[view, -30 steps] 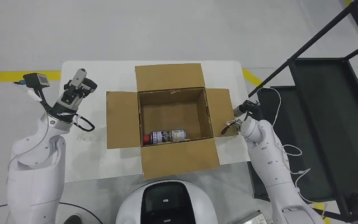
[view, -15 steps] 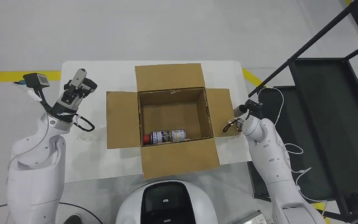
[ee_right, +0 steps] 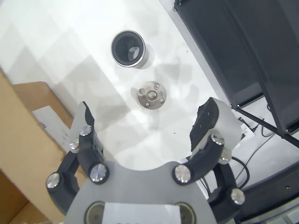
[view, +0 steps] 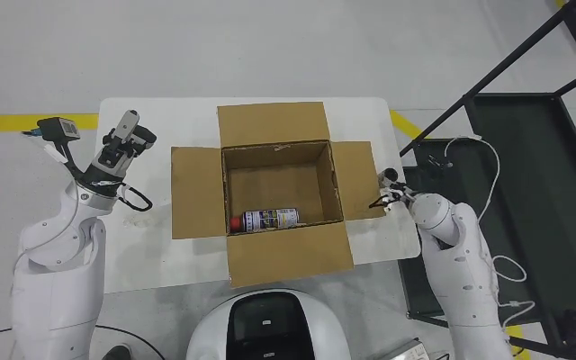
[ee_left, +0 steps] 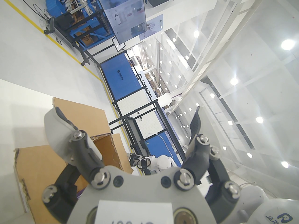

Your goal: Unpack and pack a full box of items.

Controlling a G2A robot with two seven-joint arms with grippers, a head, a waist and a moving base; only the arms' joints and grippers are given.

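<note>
The box (view: 274, 121) stands open in the middle of the desk (view: 153, 261), all four flaps folded out. One spray can (view: 265, 219) lies on its side on the box floor, against the wall nearest the robot. Just beyond the box's right flap, the right claw (ee_right: 146, 113) hangs over the desk with its fingers spread and nothing between them. Directly beneath it lies a round flange (ee_right: 151, 95), and a metal cup (ee_right: 128, 52) stands a little further from the box. The left claw (ee_left: 126, 117) is off the box's left side, raised and tilted up toward the room, also spread and empty.

The can looks to be the last thing left to unpack, and the right arm is the nearer one.

- To fetch it, the right claw should clear the right flap and wall from above rather than cut across them.
- It should then descend with its fingers set across the can's short axis, near the middle of the can's length.
- Because the can lies hard against the wall, one finger needs room on that side, so a slight approach from the box's centre would help.
- The flange is flat and thin. If it is the next pick, it will need a low, careful pinch at its rim.
</note>
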